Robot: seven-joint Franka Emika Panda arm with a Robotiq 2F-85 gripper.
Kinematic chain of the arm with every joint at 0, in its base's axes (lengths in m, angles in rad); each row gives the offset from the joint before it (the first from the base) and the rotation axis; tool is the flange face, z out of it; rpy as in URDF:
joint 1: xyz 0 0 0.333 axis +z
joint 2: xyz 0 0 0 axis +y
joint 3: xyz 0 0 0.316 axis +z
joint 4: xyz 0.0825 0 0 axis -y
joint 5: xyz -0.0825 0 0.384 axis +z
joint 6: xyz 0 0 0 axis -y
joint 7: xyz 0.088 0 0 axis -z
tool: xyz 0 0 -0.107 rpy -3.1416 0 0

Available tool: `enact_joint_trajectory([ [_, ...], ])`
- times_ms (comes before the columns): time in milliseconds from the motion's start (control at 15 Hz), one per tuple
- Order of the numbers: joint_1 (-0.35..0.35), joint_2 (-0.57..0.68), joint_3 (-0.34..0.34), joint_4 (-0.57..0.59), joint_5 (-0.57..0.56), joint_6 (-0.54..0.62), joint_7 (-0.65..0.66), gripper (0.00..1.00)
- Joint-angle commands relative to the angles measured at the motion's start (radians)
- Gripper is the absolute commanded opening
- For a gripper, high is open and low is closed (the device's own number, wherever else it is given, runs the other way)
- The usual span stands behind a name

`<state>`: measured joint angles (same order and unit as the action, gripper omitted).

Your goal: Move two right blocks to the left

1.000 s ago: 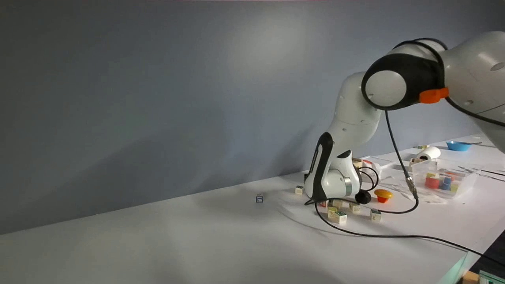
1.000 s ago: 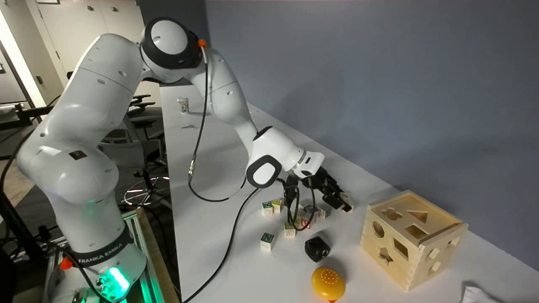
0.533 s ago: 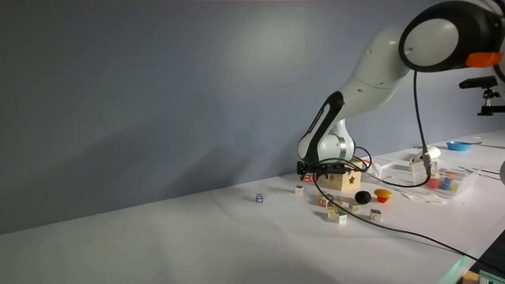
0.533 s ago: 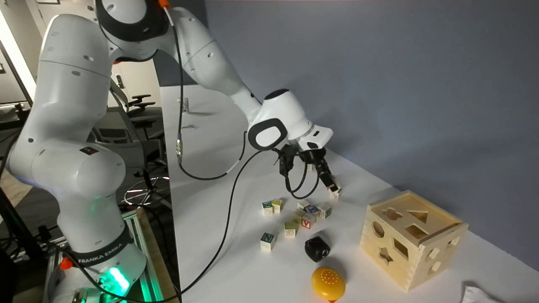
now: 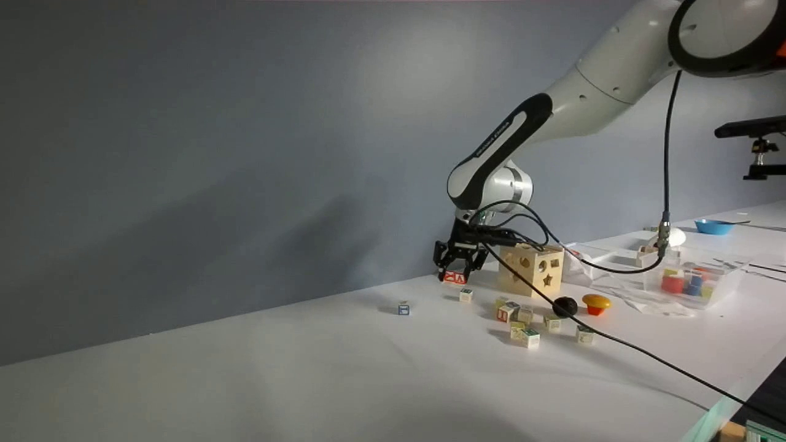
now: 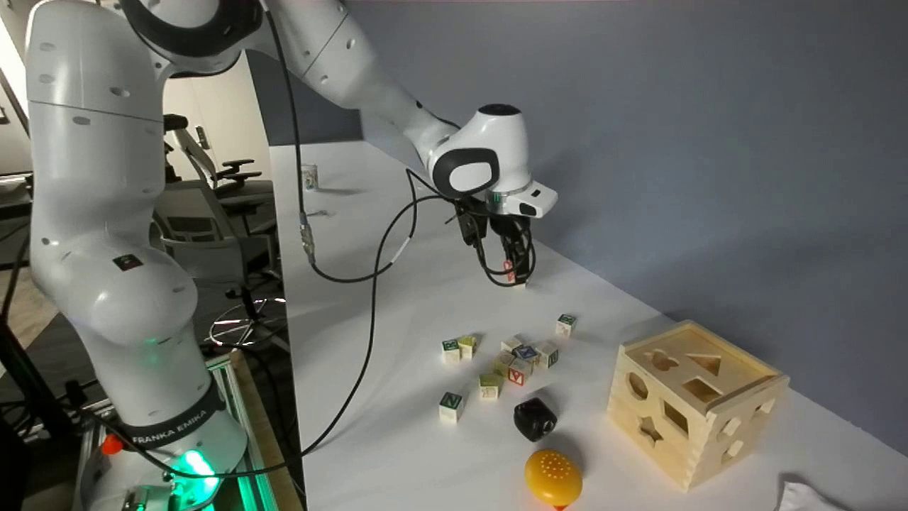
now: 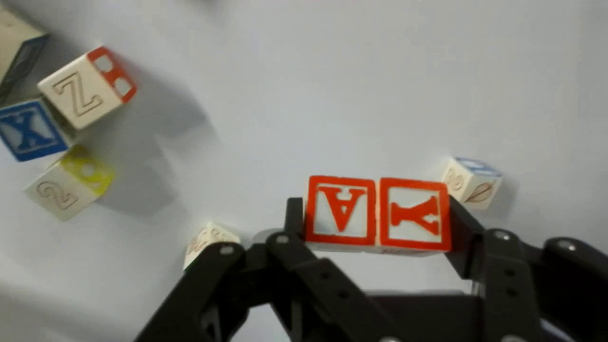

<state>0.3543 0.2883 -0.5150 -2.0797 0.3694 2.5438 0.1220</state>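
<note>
Fingers (image 7: 465, 237) gripping two red-lettered blocks (image 7: 371, 213), clear bin (image 5: 729, 285) holding red, blue and yellow pieces (image 5: 694, 285)

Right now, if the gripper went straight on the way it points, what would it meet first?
Probably the white table: the gripper points roughly down, and the A block and Y block it holds would likely touch first. How much gap lies beneath them is unclear.

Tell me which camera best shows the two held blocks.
The wrist view: the A block and Y block face it, letters readable. Both exterior views show them small; in an exterior view the end effector mostly hides them.
</note>
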Motion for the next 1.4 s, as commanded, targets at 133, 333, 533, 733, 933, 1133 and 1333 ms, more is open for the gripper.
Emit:
enact_joint_trajectory([
  [133, -0.331, 0.068, 0.341, 0.166, 0.034, -0.346, -0.055, 0.44],
  [333, -0.419, 0.136, 0.394, 0.249, 0.019, -0.546, -0.042, 0.44],
  [533, -0.475, 0.218, 0.41, 0.344, 0.01, -0.745, -0.012, 0.44],
  [733, -0.503, 0.283, 0.41, 0.422, 0.004, -0.877, 0.007, 0.44],
  [933, -0.513, 0.34, 0.408, 0.473, 0.009, -0.905, 0.022, 0.44],
  [1133, -0.509, 0.384, 0.407, 0.515, 0.001, -0.892, 0.047, 0.44],
  [1333, -0.498, 0.422, 0.403, 0.554, -0.022, -0.894, 0.079, 0.44],
])
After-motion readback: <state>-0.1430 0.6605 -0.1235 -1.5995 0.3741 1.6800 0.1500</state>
